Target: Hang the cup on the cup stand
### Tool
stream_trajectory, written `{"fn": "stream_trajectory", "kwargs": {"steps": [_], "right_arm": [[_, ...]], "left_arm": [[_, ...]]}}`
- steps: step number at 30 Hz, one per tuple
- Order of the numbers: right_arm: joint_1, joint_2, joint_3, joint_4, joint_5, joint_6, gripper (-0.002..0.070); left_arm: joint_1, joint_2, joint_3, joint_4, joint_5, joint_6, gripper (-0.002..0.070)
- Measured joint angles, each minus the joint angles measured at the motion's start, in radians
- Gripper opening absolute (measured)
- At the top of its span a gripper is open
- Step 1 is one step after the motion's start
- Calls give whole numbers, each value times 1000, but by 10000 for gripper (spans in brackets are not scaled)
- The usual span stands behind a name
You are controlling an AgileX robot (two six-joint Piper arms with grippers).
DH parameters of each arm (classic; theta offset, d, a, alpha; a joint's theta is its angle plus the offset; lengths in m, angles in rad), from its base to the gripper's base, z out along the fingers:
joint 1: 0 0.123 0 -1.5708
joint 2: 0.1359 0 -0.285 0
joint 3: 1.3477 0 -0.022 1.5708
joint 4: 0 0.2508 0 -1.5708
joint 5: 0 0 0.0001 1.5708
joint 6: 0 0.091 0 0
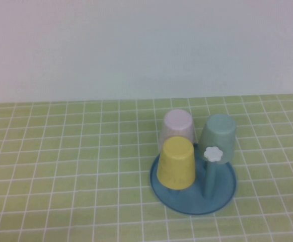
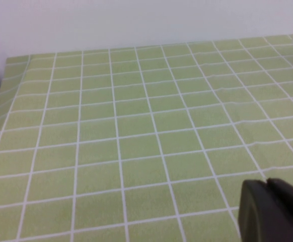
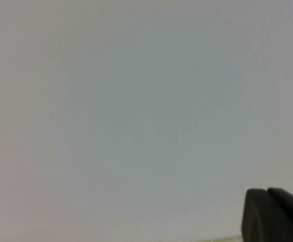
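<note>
Nearest in the high view, round blue cup stand (image 1: pixel 193 194) sitting on the green checked tablecloth (image 1: pixel 61 166), right of centre. On its near-left peg, yellow cup (image 1: pixel 176 162) hung upside down, tilted slightly, rim down toward the base. Beside it to the right, one bare blue peg (image 1: pixel 211 179) standing upright, tipped by a white flower-shaped knob (image 1: pixel 213 154). Just behind, teal cup (image 1: pixel 218 137) inverted on the far-right peg, and pale pink cup (image 1: pixel 178 127) inverted on the far-left one, directly behind the yellow one and partly hidden by it. Beyond, more checked cloth up to a plain white wall (image 1: pixel 146 45). No arm visible from above. Left gripper (image 2: pixel 272 212) seen only as a dark corner in its own wrist view, over bare cloth; fingers together, holding nothing. Right gripper (image 3: pixel 273 214) likewise only a dark corner, facing the wall; fingers shut, empty.
</note>
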Motion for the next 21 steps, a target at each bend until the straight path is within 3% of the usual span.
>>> {"fn": "stream_trajectory", "kwargs": {"steps": [4, 7, 9, 12, 21], "right_arm": [[0, 0, 21, 553, 71, -582, -1], [0, 0, 27, 1022, 251, -1054, -1], [0, 0, 35, 1197, 378, -1267, -1], [0, 0, 57, 1286, 426, -1384, -1], [0, 0, 149, 1314, 264, -1435, -1]], "left_arm": [[0, 0, 0, 4, 0, 28, -1], [0, 0, 0, 4, 0, 28, -1], [0, 0, 0, 4, 0, 29, -1], [0, 0, 0, 4, 0, 29, -1], [0, 0, 0, 4, 0, 30, -1]]}}
